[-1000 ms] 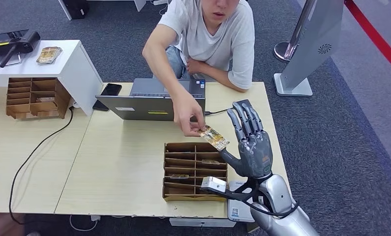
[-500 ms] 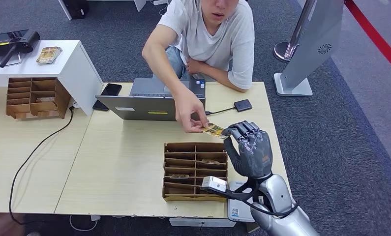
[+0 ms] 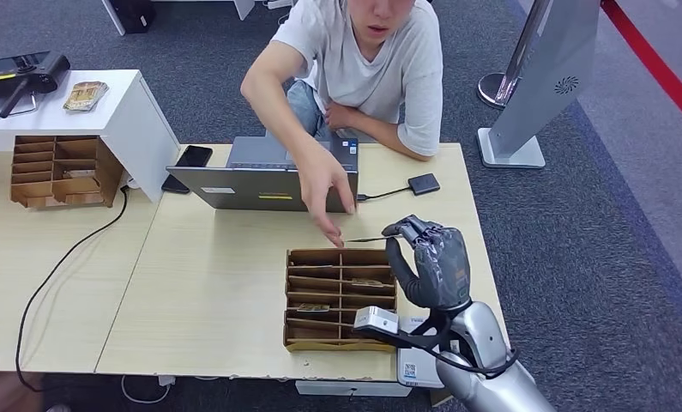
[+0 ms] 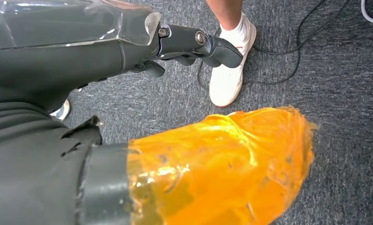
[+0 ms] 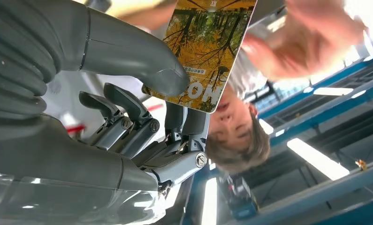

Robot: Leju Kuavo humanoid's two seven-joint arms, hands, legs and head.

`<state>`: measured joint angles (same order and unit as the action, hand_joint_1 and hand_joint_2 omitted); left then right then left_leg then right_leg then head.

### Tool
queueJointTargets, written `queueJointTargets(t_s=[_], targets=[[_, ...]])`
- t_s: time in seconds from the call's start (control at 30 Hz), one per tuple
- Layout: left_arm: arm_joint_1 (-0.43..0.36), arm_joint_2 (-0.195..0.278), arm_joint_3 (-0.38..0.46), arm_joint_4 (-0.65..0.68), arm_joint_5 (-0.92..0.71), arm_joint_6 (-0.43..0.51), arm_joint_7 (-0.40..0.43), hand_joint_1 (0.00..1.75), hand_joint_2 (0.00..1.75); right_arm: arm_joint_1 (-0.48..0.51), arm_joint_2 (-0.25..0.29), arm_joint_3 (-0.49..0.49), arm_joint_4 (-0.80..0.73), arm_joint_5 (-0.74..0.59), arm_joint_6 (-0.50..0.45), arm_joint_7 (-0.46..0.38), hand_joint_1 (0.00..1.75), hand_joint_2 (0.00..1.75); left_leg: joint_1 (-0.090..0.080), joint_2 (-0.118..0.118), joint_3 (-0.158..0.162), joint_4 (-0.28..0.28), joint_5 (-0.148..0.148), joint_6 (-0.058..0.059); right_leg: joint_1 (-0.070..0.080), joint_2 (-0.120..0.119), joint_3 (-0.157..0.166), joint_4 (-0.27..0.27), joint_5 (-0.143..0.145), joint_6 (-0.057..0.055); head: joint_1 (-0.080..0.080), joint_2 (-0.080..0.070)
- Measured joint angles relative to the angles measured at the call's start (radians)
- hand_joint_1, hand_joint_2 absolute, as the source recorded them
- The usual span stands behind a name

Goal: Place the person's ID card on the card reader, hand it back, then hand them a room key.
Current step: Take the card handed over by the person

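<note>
While the person's hand (image 3: 324,190) hung open just above the cardboard organizer (image 3: 341,297), the right robot hand (image 3: 430,262) pinched the ID card (image 3: 365,239) between thumb and fingers, holding it edge-on over the counter (image 3: 217,283). Up close, the yellow tree-printed card sat clamped under the thick grey thumb (image 5: 142,56). Under the right wrist, the card reader (image 3: 424,184) lay beside the organizer. Down by the carpet, the left robot hand (image 4: 128,47) held nothing, fingers loosely apart.
</note>
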<state>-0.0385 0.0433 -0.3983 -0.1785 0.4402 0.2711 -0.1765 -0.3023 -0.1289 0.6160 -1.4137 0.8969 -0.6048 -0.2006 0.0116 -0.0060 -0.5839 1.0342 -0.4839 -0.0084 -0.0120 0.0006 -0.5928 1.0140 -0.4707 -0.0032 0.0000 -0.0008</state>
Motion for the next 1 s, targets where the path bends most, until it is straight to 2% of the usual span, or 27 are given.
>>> queueJointTargets(t_s=[0.3, 0.47, 0.73, 0.87, 1.0], targets=[[0.0, 0.0, 0.0, 0.0, 0.023, 0.003, -0.009, 0.0, 0.0, 0.026, -0.009, 0.006, -0.039, -0.307, 0.12, -0.114, 1.75, 1.75, 0.0, 0.0, 0.0, 0.0, 0.0, 0.0, 0.0, 0.0, 0.0, 0.0, 0.0, 0.0, 0.0, 0.0], [0.001, 0.0, 0.0, 0.0, 0.028, 0.004, -0.013, 0.0, 0.0, 0.05, -0.019, 0.002, -0.066, -0.401, 0.175, -0.15, 1.75, 1.75, 0.0, 0.0, 0.0, 0.0, 0.0, 0.0, 0.0, 0.0, 0.0, 0.0, 0.0, 0.0, 0.0, 0.0], [0.001, -0.001, 0.0, 0.0, 0.045, 0.006, -0.025, 0.0, 0.0, 0.14, -0.062, -0.062, -0.138, -0.756, 0.458, -0.252, 1.75, 1.75, 0.0, 0.0, -0.001, 0.0, 0.0, 0.0, 0.0, 0.0, 0.0, 0.0, 0.0, 0.0, 0.0, 0.0], [0.001, -0.002, 0.0, 0.0, 0.052, 0.006, -0.032, 0.0, 0.0, 0.202, -0.099, -0.121, -0.166, -0.859, 0.613, -0.268, 1.75, 1.75, 0.0, 0.0, -0.001, 0.0, -0.001, 0.0, 0.0, 0.0, 0.0, -0.001, 0.0, 0.0, 0.0, 0.0], [0.001, -0.004, 0.0, 0.0, 0.058, 0.006, -0.036, 0.0, 0.0, 0.256, -0.129, -0.179, -0.177, -0.917, 0.719, -0.271, 1.75, 1.75, 0.0, 0.0, -0.001, 0.0, -0.001, 0.001, 0.0, 0.0, 0.0, -0.001, 0.0, 0.0, 0.0, 0.0]])
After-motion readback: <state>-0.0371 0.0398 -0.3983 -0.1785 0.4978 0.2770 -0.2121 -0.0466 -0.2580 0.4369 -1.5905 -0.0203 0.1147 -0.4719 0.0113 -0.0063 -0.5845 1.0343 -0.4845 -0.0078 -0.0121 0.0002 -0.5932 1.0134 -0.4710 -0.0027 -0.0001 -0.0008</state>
